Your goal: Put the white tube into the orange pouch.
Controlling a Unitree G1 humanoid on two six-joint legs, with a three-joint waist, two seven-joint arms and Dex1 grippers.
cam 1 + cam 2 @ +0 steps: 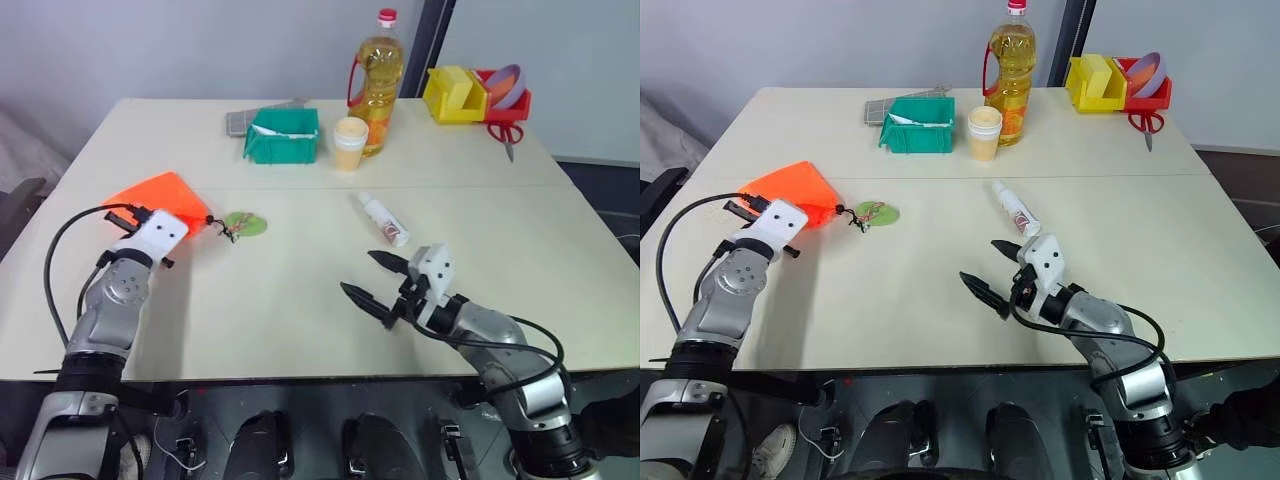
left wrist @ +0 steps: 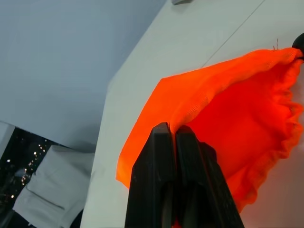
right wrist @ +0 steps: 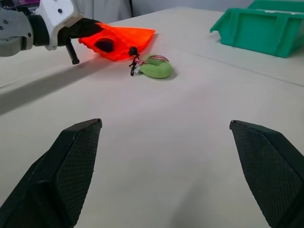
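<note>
While the head views place the orange pouch (image 1: 158, 197) near the table's left edge, the left gripper (image 1: 196, 224) sits against its near side, fingers hidden by the wrist housing. The white tube (image 1: 384, 220) lies flat, untouched, just beyond the right gripper (image 1: 374, 279), whose jaws stand wide and empty. A green tag (image 1: 245, 223) rests beside the pouch on its cord.

Seen from the left wrist, the fingers (image 2: 161, 156) are pressed together on a fold of orange fabric — a detail the head views conceal.

From the right wrist, the pouch mouth looks open, its upper rim held up by the left gripper.

Risk: a pinch through both layers would seal the mouth — the tube could then skid off.
</note>
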